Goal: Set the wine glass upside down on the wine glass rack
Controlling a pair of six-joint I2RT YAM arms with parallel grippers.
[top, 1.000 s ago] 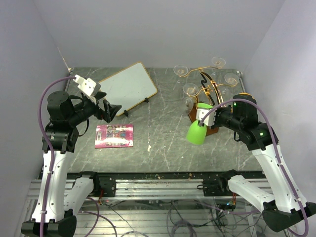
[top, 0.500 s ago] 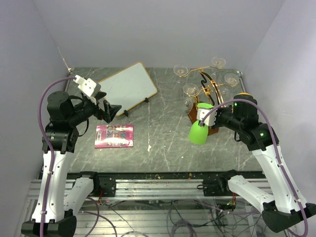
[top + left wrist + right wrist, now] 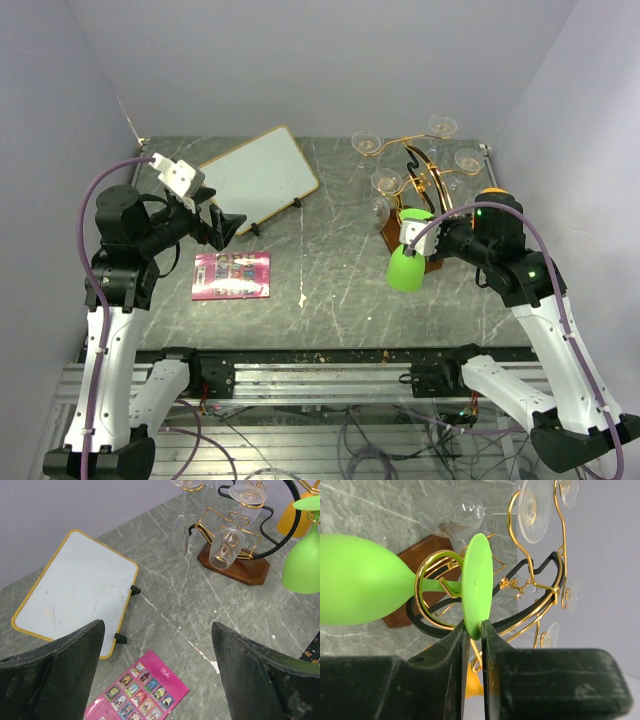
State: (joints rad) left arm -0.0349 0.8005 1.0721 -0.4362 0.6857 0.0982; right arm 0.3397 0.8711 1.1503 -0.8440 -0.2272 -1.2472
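Note:
The green wine glass (image 3: 405, 270) hangs bowl-down at the near side of the wine glass rack (image 3: 428, 176), a stand of gold wire and black arches on a brown wooden base (image 3: 240, 570). In the right wrist view its stem runs through a curled gold loop (image 3: 426, 566). The flat foot (image 3: 476, 582) stands on edge there. My right gripper (image 3: 474, 625) is shut on the rim of that foot, and the fingertips touch it on both sides. My left gripper (image 3: 228, 222) stands open far to the left, above a pink card, holding nothing.
Several clear glasses (image 3: 387, 182) hang upside down on the rack's other arms. A white board with a yellow rim (image 3: 258, 175) lies at the back left. A pink picture card (image 3: 231, 274) lies in front of it. Walls close in behind and beside the table.
The green glass has swung slightly to the right, so its bowl now hangs more directly below its foot. The left arm has not moved.

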